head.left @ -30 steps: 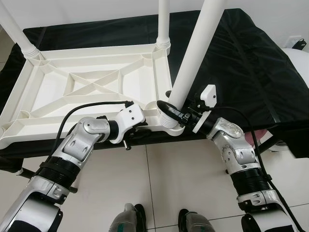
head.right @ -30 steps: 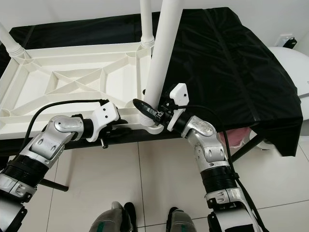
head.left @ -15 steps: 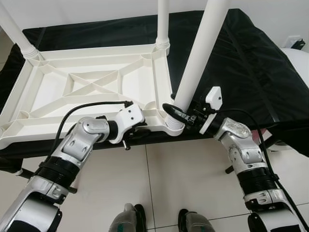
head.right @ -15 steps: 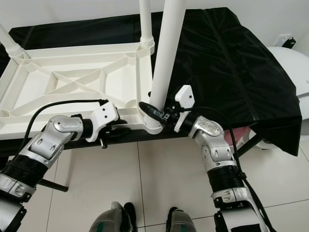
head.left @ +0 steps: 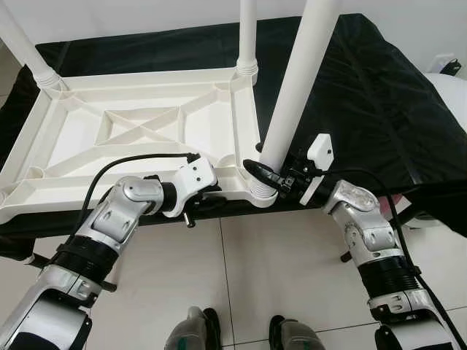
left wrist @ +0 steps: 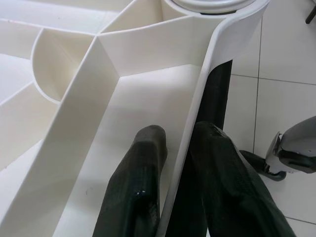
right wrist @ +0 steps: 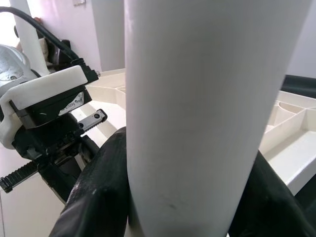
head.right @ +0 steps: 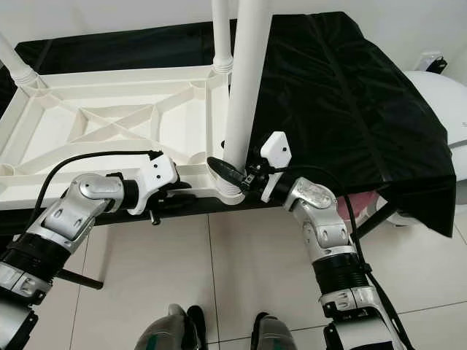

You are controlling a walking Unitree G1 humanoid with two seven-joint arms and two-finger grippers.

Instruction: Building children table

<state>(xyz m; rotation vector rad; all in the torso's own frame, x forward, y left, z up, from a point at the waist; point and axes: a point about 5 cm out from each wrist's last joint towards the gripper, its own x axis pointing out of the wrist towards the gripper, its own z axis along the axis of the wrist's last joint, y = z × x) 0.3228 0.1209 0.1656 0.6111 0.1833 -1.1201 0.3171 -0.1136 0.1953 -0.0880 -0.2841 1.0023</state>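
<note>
My right gripper [head.left: 264,169] is closed around the white table leg [head.left: 295,87], low on the tube, just above the ribbed collar where the leg meets its corner socket. In the right wrist view one black finger [right wrist: 96,197] curves around each side of the tube, pressing against it. The leg rises upward and away from my grip, leaning slightly.

My left gripper [left wrist: 173,197] pinches the near rim of the upturned white tabletop [head.left: 139,135], just beside that same corner socket. In the left wrist view one finger [left wrist: 133,192] lies inside the frame on the ribbed underside, the other outside it, with the thin rim wall clamped between them.

The tabletop lies upside down on a black-covered surface [head.left: 365,80], stretching away from both my grippers, its cross-braced ribs facing up. Two further legs [head.left: 248,33] stand in the far corners, beyond my hands. Below my arms is pale tiled floor [head.left: 241,284].
</note>
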